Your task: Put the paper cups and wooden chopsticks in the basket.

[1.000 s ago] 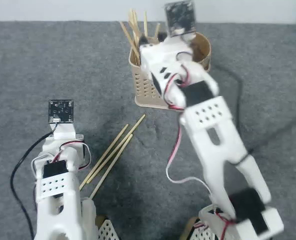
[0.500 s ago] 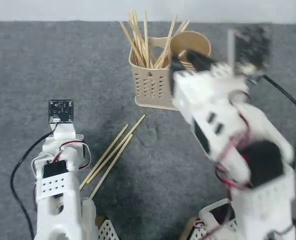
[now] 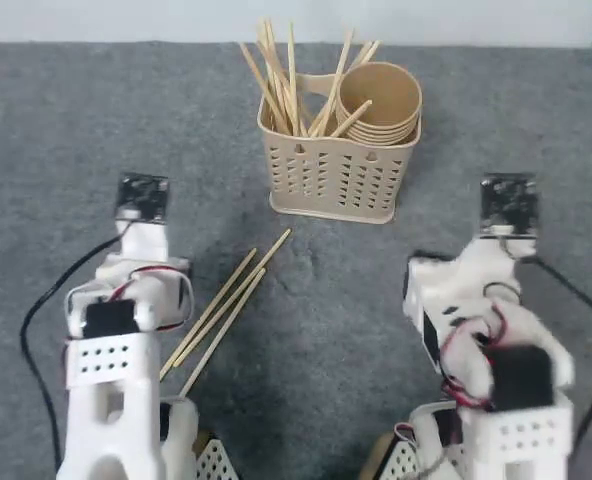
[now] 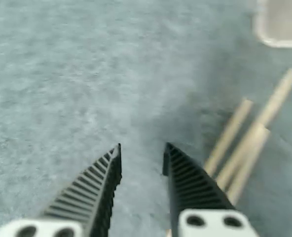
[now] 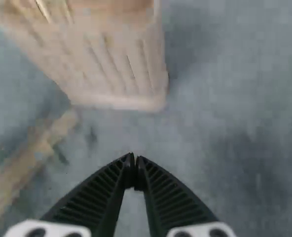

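Beside your left gripper (image 4: 142, 148), jaws spread and empty, loose chopsticks (image 3: 221, 305) lie on the carpet; the cups (image 3: 379, 100) sit in the basket (image 3: 326, 185). Your right gripper (image 5: 134, 158) is pressed together. Pinch the touching sticks carelessly and one could slip or roll away.

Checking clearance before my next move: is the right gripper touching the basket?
Apart. The right wrist view shows a strip of bare carpet between the shut tips of the right gripper and the foot of the basket.
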Controlling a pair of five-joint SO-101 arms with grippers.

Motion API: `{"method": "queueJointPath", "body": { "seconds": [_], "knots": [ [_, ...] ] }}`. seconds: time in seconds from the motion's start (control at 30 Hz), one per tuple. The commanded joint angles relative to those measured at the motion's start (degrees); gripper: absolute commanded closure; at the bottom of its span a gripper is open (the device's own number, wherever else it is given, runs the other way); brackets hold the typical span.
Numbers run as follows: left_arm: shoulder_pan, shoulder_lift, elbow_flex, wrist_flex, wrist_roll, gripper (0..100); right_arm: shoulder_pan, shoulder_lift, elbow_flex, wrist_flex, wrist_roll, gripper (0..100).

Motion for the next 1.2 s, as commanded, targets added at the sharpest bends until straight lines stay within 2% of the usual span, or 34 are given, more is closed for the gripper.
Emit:
{"method": "queueJointPath", "body": {
  "seconds": [0.0,0.13,0.23,0.37,0.5,0.7,0.83,1.0,1.17],
  "knots": [
    [7.47,-0.70,-6.37,8.26,-0.88,85,5.23,-5.76,9.14,-3.74,3.25,99.1],
    [14.15,0.18,-8.57,11.78,-1.32,85,10.95,-9.19,20.31,-12.26,3.16,99.1],
    [15.74,5.27,-10.51,11.60,-1.58,85,11.65,-10.59,30.24,-19.82,1.85,99.1],
    [15.47,16.70,-14.73,7.12,-1.67,85,11.74,-11.30,41.93,-29.93,-5.63,99.1],
    [15.56,27.87,-18.33,2.55,-3.60,85,11.74,-13.14,49.41,-37.23,-7.30,99.1],
    [15.56,40.88,-18.86,-9.85,-4.40,85,11.47,-19.12,49.58,-30.90,-7.30,99.1],
    [15.56,47.21,-19.03,-15.38,-4.48,85,11.47,-24.22,50.29,-27.56,-7.30,99.1],
    [15.30,50.99,-23.60,-11.78,-4.48,85,11.38,-31.25,53.63,-26.95,-7.21,99.1],
    [15.30,54.07,-25.19,-11.60,-4.13,86,11.38,-36.35,53.45,-21.58,-7.21,99.1]
  ]
}}
